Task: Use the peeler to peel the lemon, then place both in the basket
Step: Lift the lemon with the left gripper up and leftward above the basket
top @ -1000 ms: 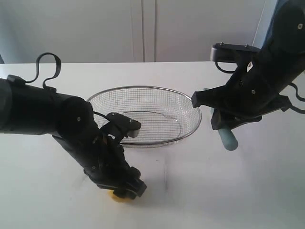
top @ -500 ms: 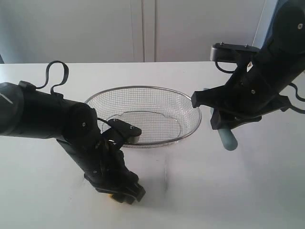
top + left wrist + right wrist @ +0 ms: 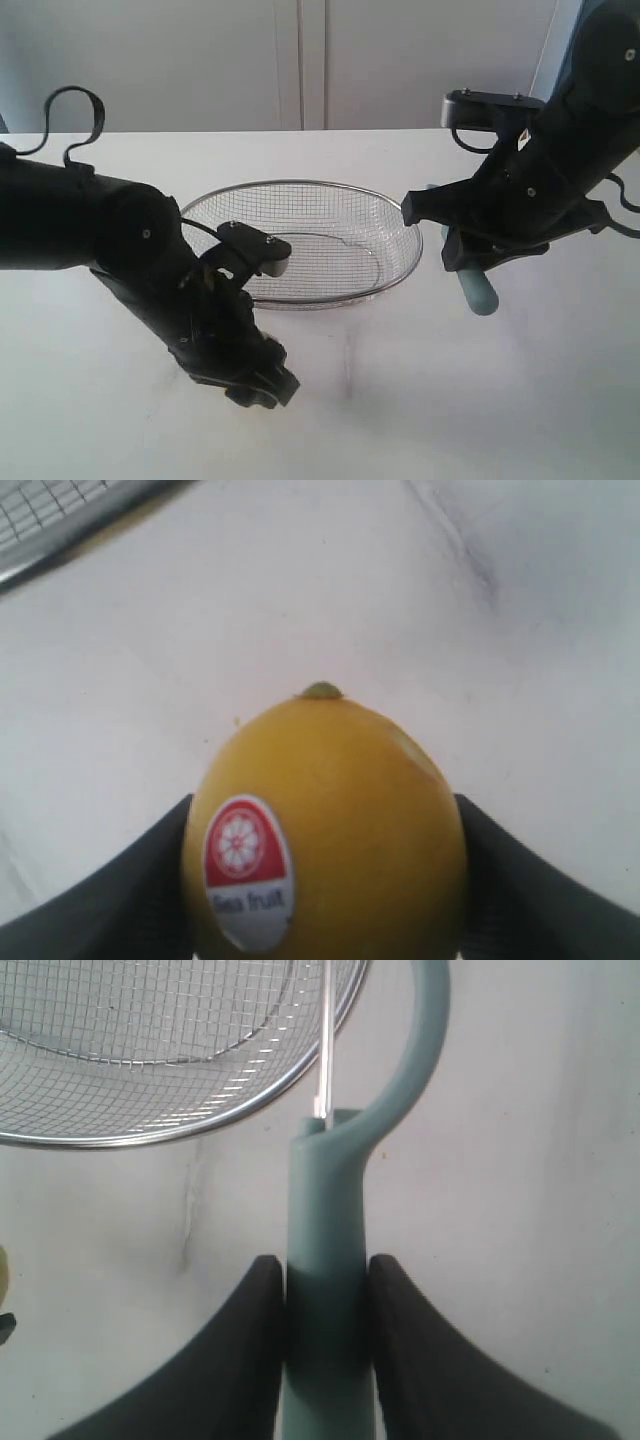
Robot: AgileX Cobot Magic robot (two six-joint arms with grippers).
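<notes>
Two holds | lemon in left claw | peeler in right claw

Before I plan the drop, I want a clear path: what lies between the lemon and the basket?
Only bare white table. The left wrist view shows it between the lemon and the basket rim; the exterior view hides the lemon.
</notes>
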